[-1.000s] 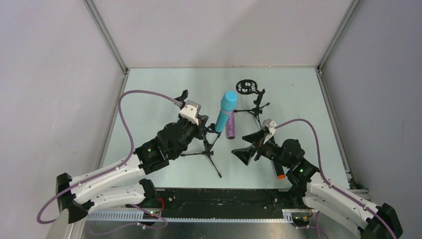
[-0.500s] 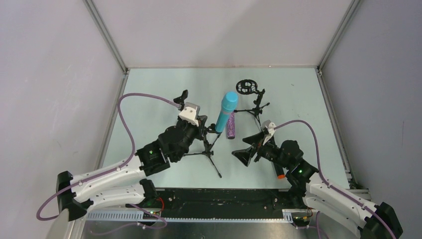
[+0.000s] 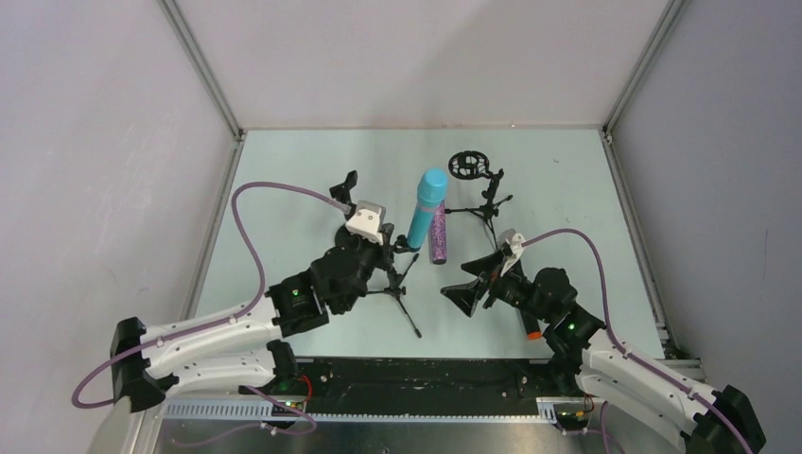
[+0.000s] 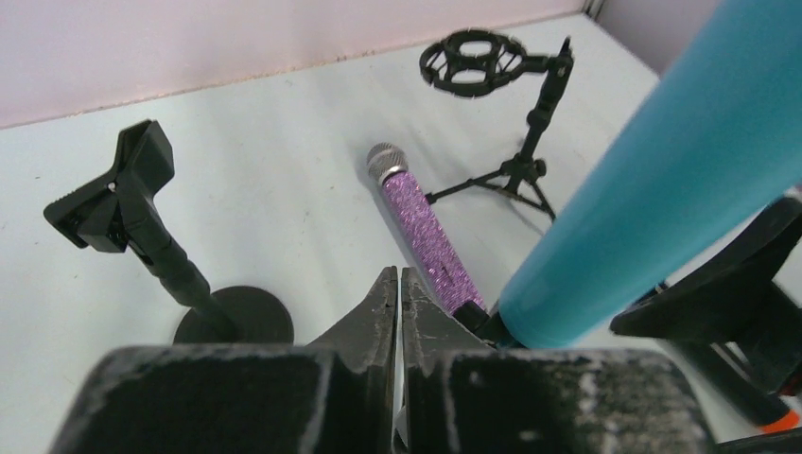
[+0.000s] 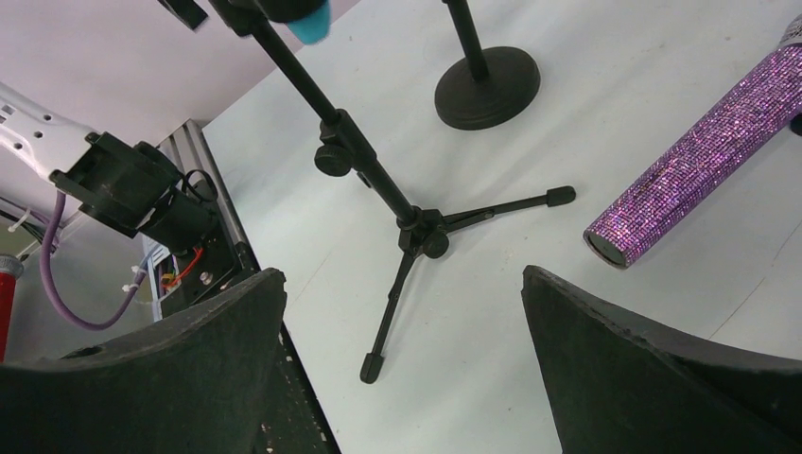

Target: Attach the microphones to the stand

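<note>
The light blue microphone (image 3: 427, 204) sits tilted in the clip of the near tripod stand (image 3: 398, 281). The purple glitter microphone (image 3: 438, 233) lies flat on the table just right of it. The black microphone with the orange end (image 3: 531, 327) lies beside my right arm. My left gripper (image 3: 384, 246) is shut on nothing, just left of the stand's pole; its tips (image 4: 398, 275) point toward the purple microphone (image 4: 427, 232), with the blue one (image 4: 662, 189) on their right. My right gripper (image 3: 471, 281) is open above the table, the tripod (image 5: 409, 222) showing between its fingers.
A round-base stand with a spring clip (image 3: 346, 183) is at the back left. A second tripod with a ring shock mount (image 3: 466, 165) stands behind the purple microphone. The table's near edge and metal rail (image 3: 397, 364) lie below both arms.
My left gripper has barely moved, still shut. The blue microphone stays in the stand. The right arm has barely moved.
</note>
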`<state>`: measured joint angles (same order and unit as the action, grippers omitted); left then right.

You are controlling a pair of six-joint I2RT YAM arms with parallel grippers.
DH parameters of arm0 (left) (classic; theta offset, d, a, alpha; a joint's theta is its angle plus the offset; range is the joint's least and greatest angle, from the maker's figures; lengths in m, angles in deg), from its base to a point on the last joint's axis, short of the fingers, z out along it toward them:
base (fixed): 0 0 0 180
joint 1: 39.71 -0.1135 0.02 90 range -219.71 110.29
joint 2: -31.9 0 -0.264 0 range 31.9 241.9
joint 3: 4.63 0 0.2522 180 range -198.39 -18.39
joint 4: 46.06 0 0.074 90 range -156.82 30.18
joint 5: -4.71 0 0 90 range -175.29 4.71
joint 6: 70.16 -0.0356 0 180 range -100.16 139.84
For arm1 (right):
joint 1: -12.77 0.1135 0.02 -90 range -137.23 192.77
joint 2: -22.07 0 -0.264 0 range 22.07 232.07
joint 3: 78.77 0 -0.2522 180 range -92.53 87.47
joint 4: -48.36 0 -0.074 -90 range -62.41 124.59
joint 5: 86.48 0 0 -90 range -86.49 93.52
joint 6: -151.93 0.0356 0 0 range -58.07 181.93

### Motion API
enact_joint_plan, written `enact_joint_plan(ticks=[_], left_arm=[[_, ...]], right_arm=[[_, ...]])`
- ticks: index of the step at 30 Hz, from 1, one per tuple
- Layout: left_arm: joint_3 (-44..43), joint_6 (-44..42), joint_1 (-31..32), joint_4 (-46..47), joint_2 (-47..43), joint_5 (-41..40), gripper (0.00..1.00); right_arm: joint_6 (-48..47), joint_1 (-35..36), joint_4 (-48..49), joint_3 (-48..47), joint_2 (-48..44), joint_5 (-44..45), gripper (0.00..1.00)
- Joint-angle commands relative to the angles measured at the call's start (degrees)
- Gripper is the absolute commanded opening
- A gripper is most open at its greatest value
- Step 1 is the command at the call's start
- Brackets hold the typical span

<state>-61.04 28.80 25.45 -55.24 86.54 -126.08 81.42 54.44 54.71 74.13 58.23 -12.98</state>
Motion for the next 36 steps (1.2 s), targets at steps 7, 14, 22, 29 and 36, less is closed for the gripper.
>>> enact_joint_plan(ticks=[7, 14, 22, 29, 36], left_arm=[[1.3, -5.4, 2.1, -14.3, 2.9, -1.1, 0.07], [4.4, -0.8, 2.7, -14.3, 4.3, -1.0, 0.07], [6.3, 1.2, 2.8, -14.1, 5.3, -2.5, 0.06], [6.8, 0.7, 2.8, -14.2, 1.3, -5.0, 0.17], [7.0, -0.7, 2.8, -16.1, -8.1, -9.3, 0.42]], right_arm=[[0.2, 0.3, 0.3, 0.0, -3.0, 1.8, 0.99], [0.2, 0.3, 0.8, 0.3, -2.9, 2.1, 0.99], [0.5, 0.3, 1.8, 0.3, -1.6, 1.6, 0.99], [0.9, 0.3, 2.2, 0.4, -1.6, 1.3, 1.0], [1.2, 0.3, 2.2, 0.4, -2.0, 1.1, 0.99]])
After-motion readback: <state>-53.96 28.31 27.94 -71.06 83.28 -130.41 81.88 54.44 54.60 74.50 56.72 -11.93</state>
